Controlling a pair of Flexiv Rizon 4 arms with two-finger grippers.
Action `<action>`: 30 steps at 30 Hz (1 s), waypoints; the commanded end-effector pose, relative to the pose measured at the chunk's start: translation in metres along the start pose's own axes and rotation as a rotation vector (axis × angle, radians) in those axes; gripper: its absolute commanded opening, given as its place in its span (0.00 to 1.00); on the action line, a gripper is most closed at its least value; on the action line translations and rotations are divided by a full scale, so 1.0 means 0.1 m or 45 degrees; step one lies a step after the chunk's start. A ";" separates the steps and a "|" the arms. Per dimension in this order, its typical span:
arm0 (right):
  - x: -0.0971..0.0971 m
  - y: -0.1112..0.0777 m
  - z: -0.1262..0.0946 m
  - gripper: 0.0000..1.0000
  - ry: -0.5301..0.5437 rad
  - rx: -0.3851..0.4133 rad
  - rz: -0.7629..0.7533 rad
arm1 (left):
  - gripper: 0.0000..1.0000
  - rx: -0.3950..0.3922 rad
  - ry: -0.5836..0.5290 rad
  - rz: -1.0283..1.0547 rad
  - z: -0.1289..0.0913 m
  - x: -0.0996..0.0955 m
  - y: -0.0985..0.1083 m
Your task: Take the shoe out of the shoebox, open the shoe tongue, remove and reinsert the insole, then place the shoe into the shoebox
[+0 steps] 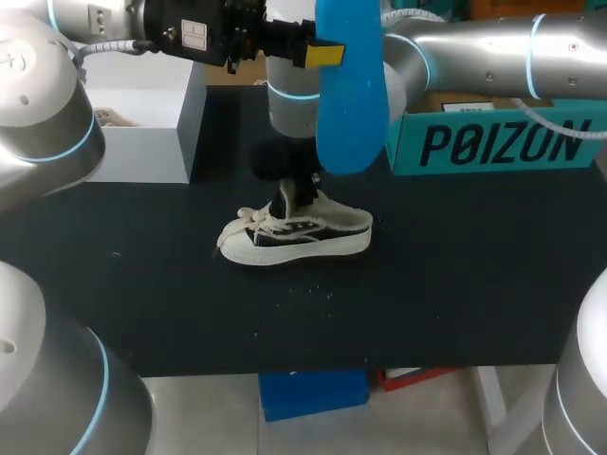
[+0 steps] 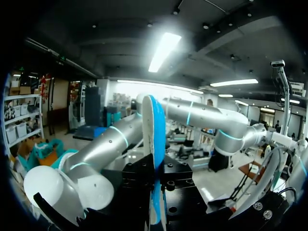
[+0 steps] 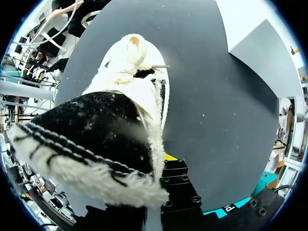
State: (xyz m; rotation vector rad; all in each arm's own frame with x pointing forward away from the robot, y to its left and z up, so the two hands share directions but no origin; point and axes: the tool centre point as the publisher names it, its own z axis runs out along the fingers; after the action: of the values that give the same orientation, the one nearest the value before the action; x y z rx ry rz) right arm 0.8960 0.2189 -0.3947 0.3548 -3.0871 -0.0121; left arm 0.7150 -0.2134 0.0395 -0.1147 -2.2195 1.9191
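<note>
Looks to be the middle of the insole step: removal done, reinsertion not yet begun. Up high, clamping the blue insole (image 1: 351, 95) edge-on in the left gripper (image 1: 322, 55), pressed to it from both sides in the left wrist view, well above the table (image 1: 455, 284). Down below, reaching the right gripper (image 1: 296, 194) into the mouth of the shoe (image 1: 296, 230), right at a black, fleece-edged flap (image 3: 96, 130), probably the tongue, raised toward the wrist camera. Cannot tell from either view whether pinching that flap or merely propping it back, with only a sliver of yellow showing beside the fleece. As for the shoe: standing upright on its sole mid-table, toe toward the left arm's side, laces loose, well apart from the teal shoebox (image 1: 493, 142) at the far right. Calls next, in all likelihood, for bringing the insole down, tipping it toe-first toward the opening and sliding it in under the flap while holding that flap back. Needs a flat lay along the footbed, with no curl at the heel. Risks snagging on the fleece lining, or shoving the shoe along the tabletop if pressed in too steeply.
</note>
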 end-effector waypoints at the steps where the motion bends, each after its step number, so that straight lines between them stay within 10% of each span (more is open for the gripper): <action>1: 0.00 -0.01 0.01 0.00 -0.001 0.001 0.002 | 0.00 0.002 -0.006 0.001 0.02 0.00 0.01; 9: 0.00 -0.03 -0.11 0.00 -0.035 -0.008 0.086 | 0.00 0.002 -0.006 0.001 0.02 0.00 0.01; 14: 0.02 -0.23 -0.41 0.00 -0.081 0.185 0.411 | 0.00 0.002 -0.006 0.001 0.02 0.00 0.01; 30: 0.16 -0.61 -1.03 0.00 -0.087 0.141 1.707 | 0.00 0.002 -0.006 0.001 0.02 0.00 0.01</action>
State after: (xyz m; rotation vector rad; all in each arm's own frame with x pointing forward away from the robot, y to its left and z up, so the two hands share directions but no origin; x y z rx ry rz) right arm 0.9034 0.1579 -0.3029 -0.6994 -3.0880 0.1969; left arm 0.7150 -0.2134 0.0395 -0.1147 -2.2195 1.9191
